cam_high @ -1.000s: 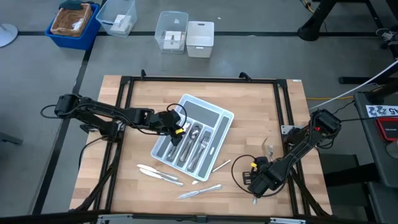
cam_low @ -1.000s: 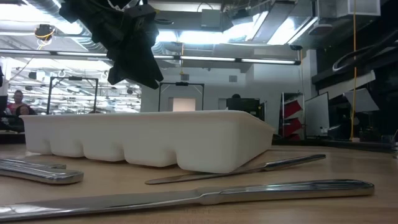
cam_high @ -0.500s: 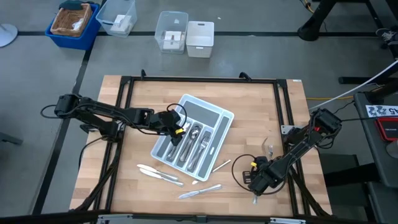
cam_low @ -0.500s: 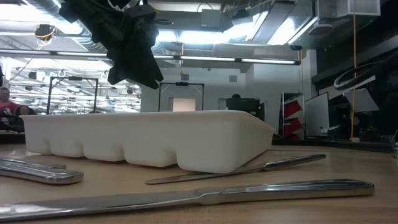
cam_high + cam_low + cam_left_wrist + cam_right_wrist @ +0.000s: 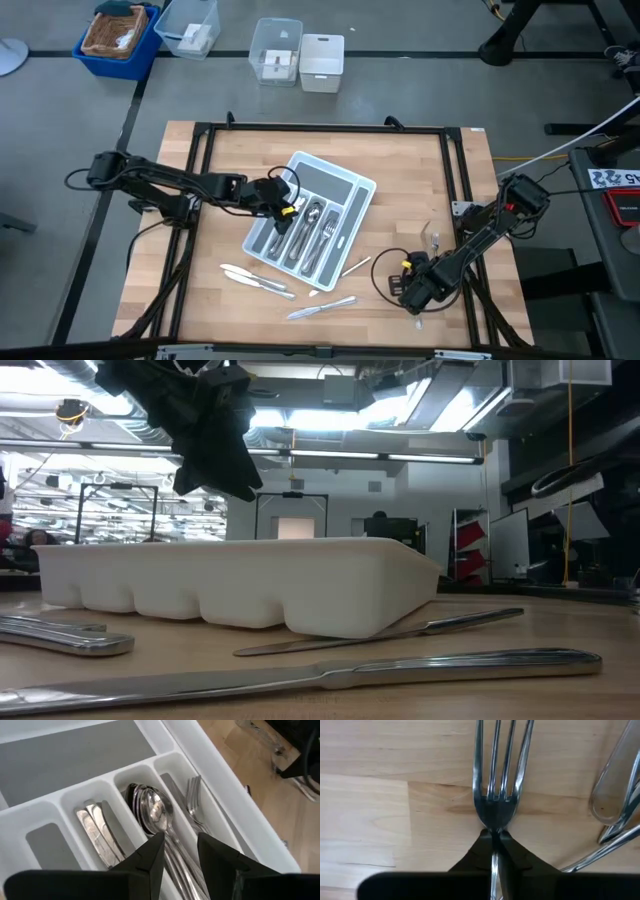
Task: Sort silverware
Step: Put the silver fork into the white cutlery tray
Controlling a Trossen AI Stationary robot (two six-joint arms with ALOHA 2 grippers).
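Note:
The light grey tray [image 5: 345, 195] lies mid-table with knives [image 5: 97, 832], spoons [image 5: 155, 812] and forks [image 5: 195, 800] of the silverware in its slots. My left gripper [image 5: 180, 852] hovers open above the spoon slot, touching nothing; in the low view it is the dark shape [image 5: 205, 430] over the tray [image 5: 230, 590]. My right gripper [image 5: 415, 292] is at the table's near right, shut on a fork [image 5: 497, 775] that lies on the wood. Loose knives [image 5: 255, 278] [image 5: 322, 307] lie near the table's front edge. My right gripper pinches the fork's neck [image 5: 494, 827], just behind the tines, between its two fingertips [image 5: 475, 851]. The fingers come from above. The tines point away from the gripper, and the fork lies flat on the table.
Beside the held fork lies another piece of silverware [image 5: 615, 785]. A further piece [image 5: 433, 240] rests at the table's right, and a slim one [image 5: 355, 266] by the tray's near corner. Bins [image 5: 120, 38] [image 5: 300, 52] stand on the floor beyond the table's far edge.

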